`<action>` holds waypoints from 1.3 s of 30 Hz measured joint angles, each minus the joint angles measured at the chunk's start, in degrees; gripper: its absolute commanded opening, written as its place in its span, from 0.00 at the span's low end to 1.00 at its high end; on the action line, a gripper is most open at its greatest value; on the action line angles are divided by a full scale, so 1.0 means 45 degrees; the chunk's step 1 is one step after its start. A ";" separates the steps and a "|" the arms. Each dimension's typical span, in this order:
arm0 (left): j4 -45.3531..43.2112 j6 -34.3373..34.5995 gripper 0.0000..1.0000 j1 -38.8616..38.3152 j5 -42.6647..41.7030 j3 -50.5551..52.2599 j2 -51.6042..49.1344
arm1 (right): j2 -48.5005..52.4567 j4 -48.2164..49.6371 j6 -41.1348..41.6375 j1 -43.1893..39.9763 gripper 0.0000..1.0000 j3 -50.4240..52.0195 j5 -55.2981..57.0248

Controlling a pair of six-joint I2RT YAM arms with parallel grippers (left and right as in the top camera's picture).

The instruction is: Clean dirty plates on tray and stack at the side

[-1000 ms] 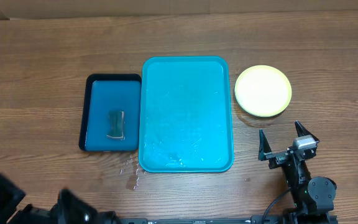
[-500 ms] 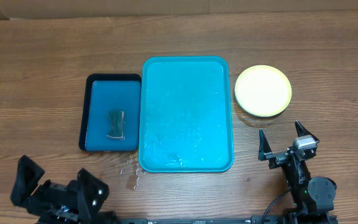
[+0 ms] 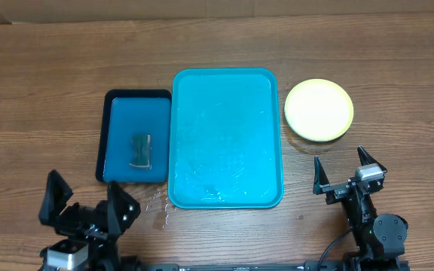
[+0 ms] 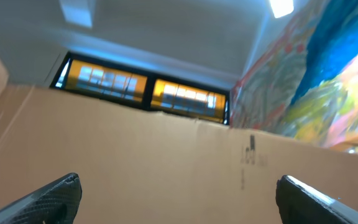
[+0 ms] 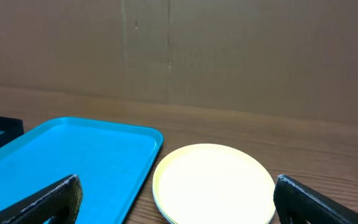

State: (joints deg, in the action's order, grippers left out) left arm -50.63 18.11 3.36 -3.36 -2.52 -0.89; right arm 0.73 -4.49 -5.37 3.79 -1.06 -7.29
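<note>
Left gripper (image 3: 87, 197), jaws spread, hangs off the near-left corner of the small dark-blue tray; its wrist view shows only a cardboard wall (image 4: 166, 168). Right gripper (image 3: 340, 162), likewise spread, faces the pale yellow-green round plastic plate (image 3: 319, 109) just right of the large turquoise rectangular plastic tray.

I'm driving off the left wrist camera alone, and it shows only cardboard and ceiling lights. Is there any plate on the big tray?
Observer: No. From overhead the turquoise tray holds no plate at all.
Operator: Where are the plates, then?
Observer: A pale yellow plate sits on the table beside the tray's right edge. I cannot tell whether others lie under it.
Operator: And my left gripper?
Observer: The left gripper is open, near the table's front edge, in front of the small dark-blue tray.
</note>
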 measured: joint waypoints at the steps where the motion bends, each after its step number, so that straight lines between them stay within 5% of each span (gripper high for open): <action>1: 0.0000 0.0000 1.00 0.0000 0.0053 0.0126 -0.0005 | 0.0000 0.0005 0.0000 0.0000 1.00 0.0000 0.0005; 9: 0.2637 -0.0010 1.00 0.0000 0.0772 0.0408 0.0005 | 0.0000 0.0010 -0.0005 0.0000 1.00 0.0000 0.0000; 21: 1.1608 -0.0787 1.00 0.0000 0.1787 0.0457 0.0005 | 0.0000 0.0024 -0.0005 0.0000 1.00 0.0000 0.0000; 29: 1.2220 -0.2759 1.00 0.0000 0.1239 0.0457 0.0005 | 0.0000 0.0015 -0.0010 0.0000 1.00 0.0000 0.0000; 39: 1.2220 -0.3327 1.00 0.0000 0.0651 0.0457 0.0005 | 0.0000 0.0015 -0.0010 0.0000 0.99 0.0000 0.0005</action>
State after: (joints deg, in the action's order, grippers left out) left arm 4.36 3.14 3.36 -0.43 -0.47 -0.86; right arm 0.73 -4.43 -5.41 3.79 -1.06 -7.27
